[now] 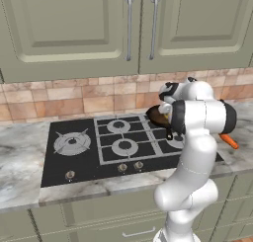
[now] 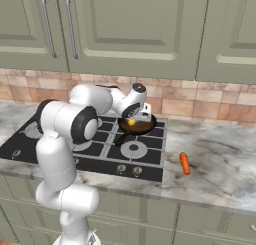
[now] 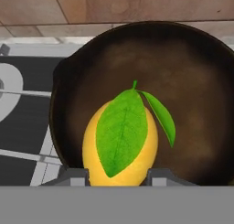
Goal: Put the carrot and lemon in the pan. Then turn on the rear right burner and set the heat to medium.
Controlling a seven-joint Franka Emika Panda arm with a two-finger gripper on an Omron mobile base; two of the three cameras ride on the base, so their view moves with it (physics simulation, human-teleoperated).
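My gripper (image 3: pixel 118 175) is shut on the lemon (image 3: pixel 121 145), a yellow fruit with green leaves, which sits between both fingertips. It hangs just over the near part of the dark round pan (image 3: pixel 183 81). The right base view has the lemon (image 2: pixel 131 122) under the gripper (image 2: pixel 137 116), above the pan (image 2: pixel 146 125), which stands on the hob's rear right grate. The rear right burner is hidden beneath the pan. An orange carrot (image 2: pixel 185 163) lies on the marble counter right of the hob; it is also in the left base view, carrot (image 1: pixel 229 141), behind my arm.
The black hob (image 1: pixel 74 162) has a large star-grated burner (image 1: pixel 72 143) at its left and small burners (image 1: pixel 124 147) in the middle. Knobs (image 2: pixel 121 168) line its front edge. A brick backsplash and wall cabinets rise behind.
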